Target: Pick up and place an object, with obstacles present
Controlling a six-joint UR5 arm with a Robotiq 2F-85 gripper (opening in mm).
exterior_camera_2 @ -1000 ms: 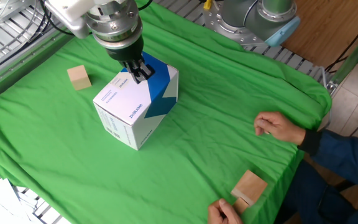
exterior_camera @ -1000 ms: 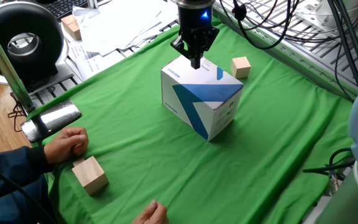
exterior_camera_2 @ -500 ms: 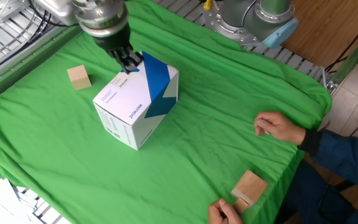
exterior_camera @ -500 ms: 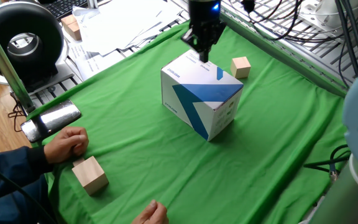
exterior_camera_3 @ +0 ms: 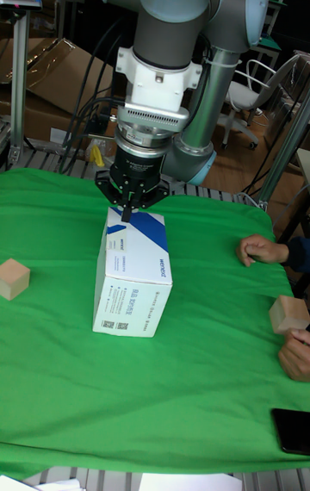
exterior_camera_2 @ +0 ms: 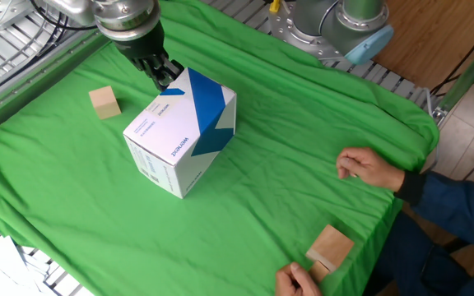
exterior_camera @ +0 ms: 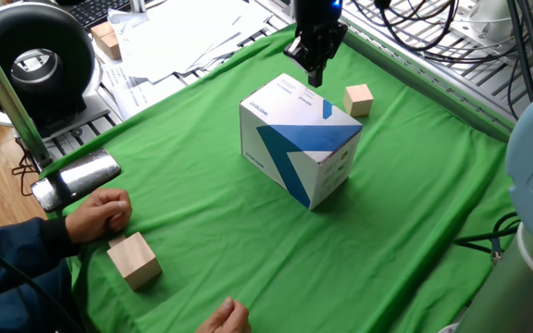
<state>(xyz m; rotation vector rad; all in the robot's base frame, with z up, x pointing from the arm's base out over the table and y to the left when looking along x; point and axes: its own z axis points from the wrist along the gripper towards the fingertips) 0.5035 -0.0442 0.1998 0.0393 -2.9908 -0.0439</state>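
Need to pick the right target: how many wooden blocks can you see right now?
3. A small light-tan wooden cube on the green cloth beyond the white-and-blue cardboard box; a larger pale wooden block by the person's hand; another wooden block off the cloth, among papers.

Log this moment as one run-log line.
pincer: empty, above far edge of white-and-blue cardboard box | small tan wooden cube: on green cloth, untouched | phase: approach

Green cloth (exterior_camera: 248, 250) covered the table. On it: box (exterior_camera: 299, 148) at frame centre, small cube (exterior_camera: 359, 99) upper right of the box, larger block (exterior_camera: 134, 260) lower left, beside a hand (exterior_camera: 98, 215).
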